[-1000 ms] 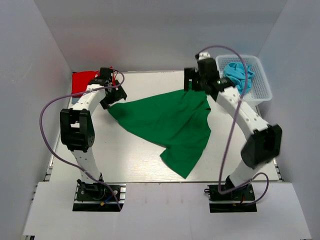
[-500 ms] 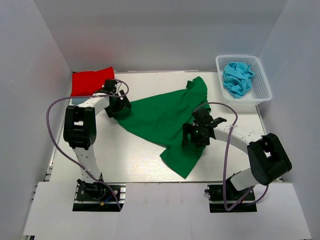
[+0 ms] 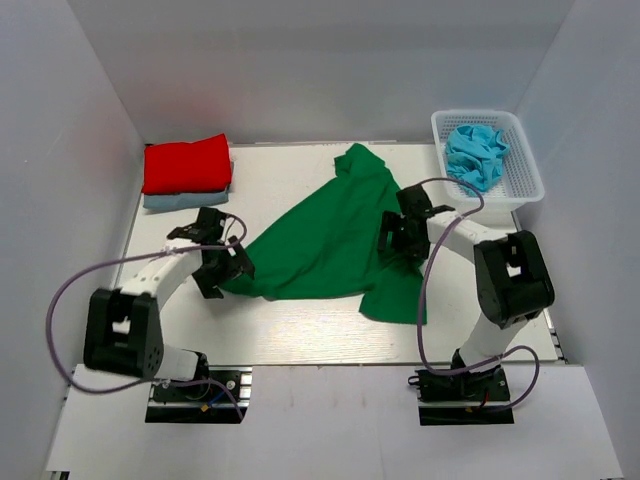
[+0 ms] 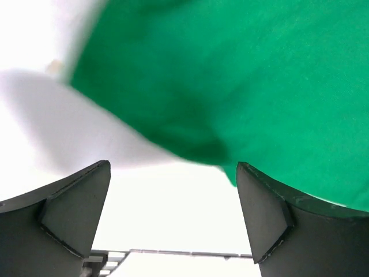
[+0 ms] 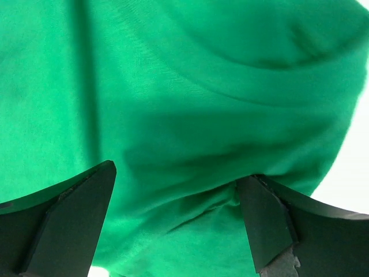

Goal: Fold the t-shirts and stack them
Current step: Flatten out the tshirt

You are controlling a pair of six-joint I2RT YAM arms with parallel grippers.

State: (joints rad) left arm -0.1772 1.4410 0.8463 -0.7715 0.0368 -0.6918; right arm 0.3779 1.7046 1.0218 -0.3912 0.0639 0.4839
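Note:
A dark green t-shirt (image 3: 320, 235) lies spread and rumpled across the middle of the table. My left gripper (image 3: 222, 272) is open at its left corner; in the left wrist view the green cloth (image 4: 242, 75) lies just beyond the open fingers, with bare table between them. My right gripper (image 3: 398, 237) is open over the shirt's right part; its wrist view shows mostly green cloth (image 5: 184, 115) between and beyond the fingers. A folded red t-shirt (image 3: 186, 163) rests on a folded pale blue one (image 3: 185, 199) at the back left. Turquoise shirts (image 3: 476, 152) lie in the basket.
A white mesh basket (image 3: 527, 175) stands at the back right corner. White walls enclose the table on the left, back and right. The arms' purple cables loop beside each arm.
The left arm swung toward the front, dragging the shirt's left corner with it. The right arm moved forward from the back of the shirt and down to its right part. The shirt now lies narrower, stretching toward the back.

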